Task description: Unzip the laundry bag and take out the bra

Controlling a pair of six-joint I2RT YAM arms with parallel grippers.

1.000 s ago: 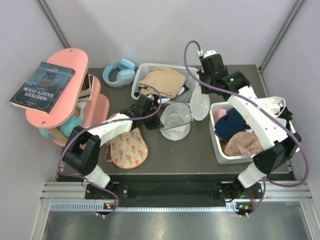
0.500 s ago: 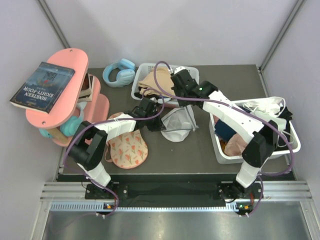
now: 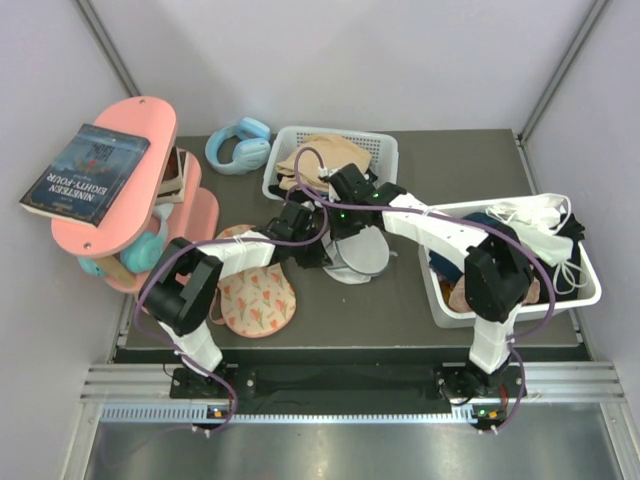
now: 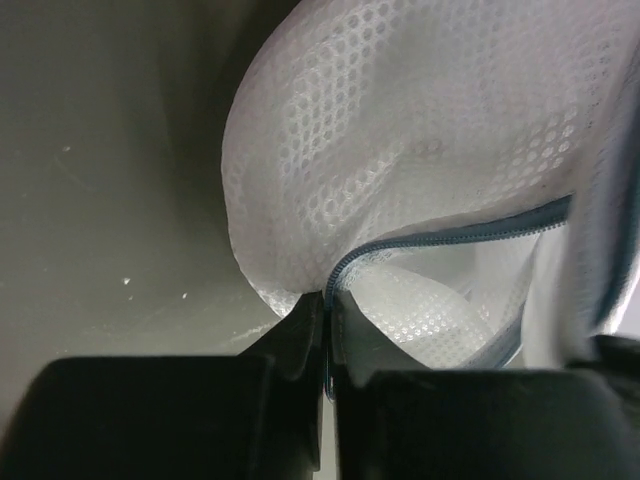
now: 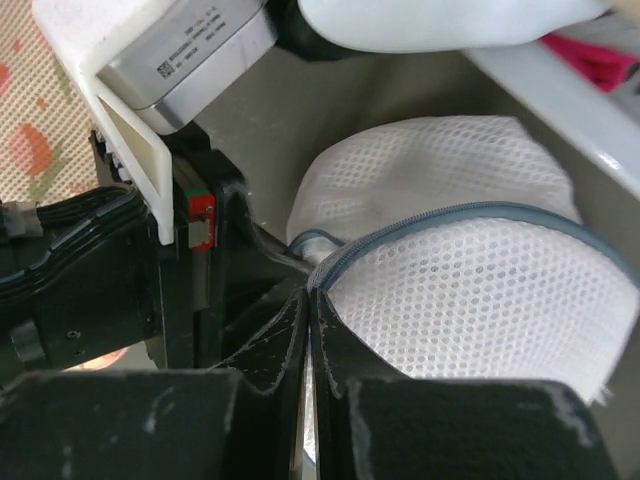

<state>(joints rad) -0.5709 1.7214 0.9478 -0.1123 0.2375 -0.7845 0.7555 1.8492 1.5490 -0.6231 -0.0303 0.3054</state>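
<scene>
Zip rim (image 4: 450,234) of the laundry bag (image 3: 360,256) is clamped at its left end by the left gripper (image 4: 325,308) and right gripper (image 5: 307,303) side by side, the dome spread rightward.

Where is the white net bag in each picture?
Top external: the laundry bag lies in the middle of the picture.
Left wrist: the laundry bag fills the upper right.
Right wrist: the laundry bag sits centre-right.
Shared landmark: its grey-blue zip rim, plain in both wrist views, a thin line from above.
</scene>
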